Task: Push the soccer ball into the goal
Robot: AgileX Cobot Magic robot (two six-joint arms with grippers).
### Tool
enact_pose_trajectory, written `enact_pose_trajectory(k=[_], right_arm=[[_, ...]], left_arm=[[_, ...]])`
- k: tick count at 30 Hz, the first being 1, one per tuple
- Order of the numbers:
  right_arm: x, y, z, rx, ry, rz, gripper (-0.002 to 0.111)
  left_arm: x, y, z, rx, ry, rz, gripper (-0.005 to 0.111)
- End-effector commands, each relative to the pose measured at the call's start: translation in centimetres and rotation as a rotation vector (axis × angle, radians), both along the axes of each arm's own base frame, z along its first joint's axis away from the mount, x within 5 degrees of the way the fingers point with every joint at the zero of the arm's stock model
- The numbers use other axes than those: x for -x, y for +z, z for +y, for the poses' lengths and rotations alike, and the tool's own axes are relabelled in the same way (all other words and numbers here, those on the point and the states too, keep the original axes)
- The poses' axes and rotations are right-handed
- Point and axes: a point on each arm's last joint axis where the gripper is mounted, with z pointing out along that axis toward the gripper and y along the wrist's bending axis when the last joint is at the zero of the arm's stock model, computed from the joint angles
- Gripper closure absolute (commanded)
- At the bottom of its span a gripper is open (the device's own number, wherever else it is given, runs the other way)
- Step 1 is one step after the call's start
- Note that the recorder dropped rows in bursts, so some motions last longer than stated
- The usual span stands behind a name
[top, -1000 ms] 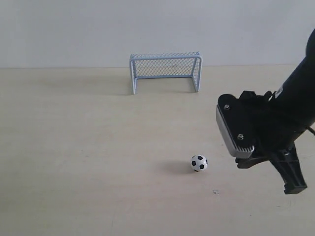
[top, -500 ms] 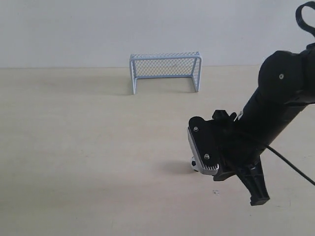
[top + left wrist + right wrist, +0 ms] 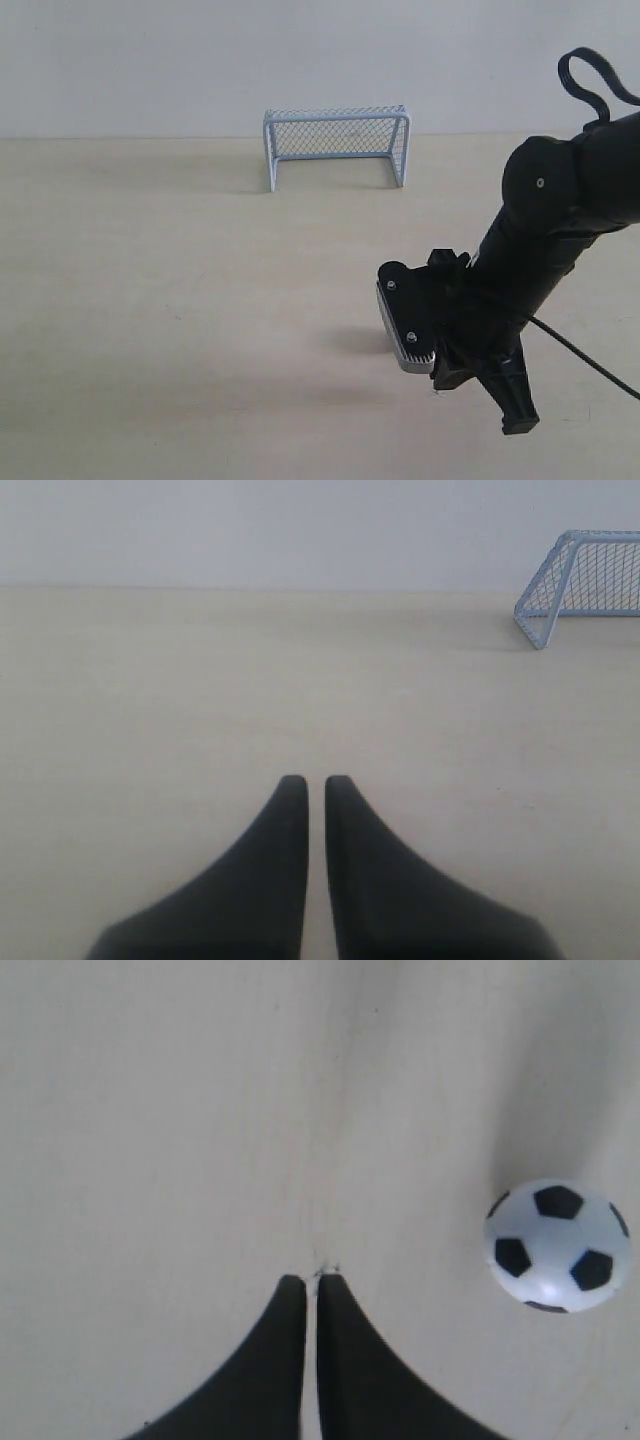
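Left side, left wrist view: left gripper [image 3: 308, 780], two black tapered fingers drawn together with only a thin slit between them, nothing held. It hangs over bare pale beige tabletop [image 3: 150, 700]. This arm does not appear in the exterior view.

Centre, far edge of table: miniature goal with pale blue-white tubular frame and mesh netting [image 3: 337, 145]. It stands upright against the foot of the plain white wall [image 3: 150, 60], mouth facing the near side. Its mouth is empty in the exterior view.

Right of centre, near side: black right arm [image 3: 560, 220] reaches down from the right edge at a slant. The black block with a ribbed silver edge on its wrist [image 3: 405, 325] sits low over the table, a soft shadow just to its left. One black finger points down to the table below the block.

Right wrist view: right gripper [image 3: 311, 1280], black fingers pressed shut, holding nothing, tips at or just above the tabletop beside a small dark speck. Cannot tell whether they touch the surface.

Tiny white toy soccer ball with black pentagon patches [image 3: 557, 1245] rests on the table off to one side of those fingertips, near but not touching. In the exterior view it is hidden behind the wrist block. It is well apart from the goal.
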Motion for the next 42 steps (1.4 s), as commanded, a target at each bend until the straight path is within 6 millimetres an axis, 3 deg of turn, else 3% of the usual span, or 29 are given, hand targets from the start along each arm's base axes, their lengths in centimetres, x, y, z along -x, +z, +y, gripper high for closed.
enact_pose_trajectory(k=[1, 10, 17, 29, 42], right_arm=[[-0.1, 0.1, 0.1, -0.006, -0.004, -0.009, 0.108], [-0.3, 0.2, 0.3, -0.029, -0.027, -0.02, 0.108], [-1.2, 1.5, 0.9, -0.045, -0.035, -0.033, 0.108], [-1.7, 0.0, 0.9, -0.016, -0.025, -0.037, 0.108], [0.0, -0.2, 0.6, 0.027, -0.01, 0.156, 0.108]], left_arm=[[0.0, 0.1, 0.0, 0.006, 0.003, -0.004, 0.1], [0.0, 0.1, 0.0, 0.006, 0.003, -0.004, 0.1], [0.0, 0.1, 0.0, 0.006, 0.003, -0.004, 0.1], [0.0, 0.1, 0.0, 0.006, 0.003, -0.004, 0.1], [0.0, 0.1, 0.0, 0.006, 0.003, -0.004, 0.1]])
